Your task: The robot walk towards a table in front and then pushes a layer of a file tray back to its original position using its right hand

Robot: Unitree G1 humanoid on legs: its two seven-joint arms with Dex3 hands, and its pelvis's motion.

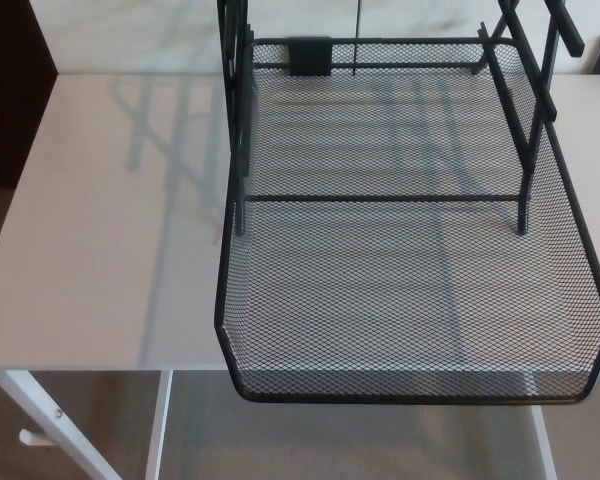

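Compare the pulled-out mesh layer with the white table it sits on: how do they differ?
The mesh tray layer is black, see-through wire; the table is white and solid. The tray layer's front rim overhangs the table's near edge, so it juts beyond the tabletop. The tray layer has raised walls; the table is flat. No hand is in view.

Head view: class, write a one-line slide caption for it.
Black mesh tray layer pulled out past the front edge of a white table, its frame behind; no robot hand in view.

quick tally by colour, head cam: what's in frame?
Black: 1, the mesh file tray, its pulled-out layer overhanging the table's front edge
White: 1, the table
Total: 2. Neither robot hand is in view.
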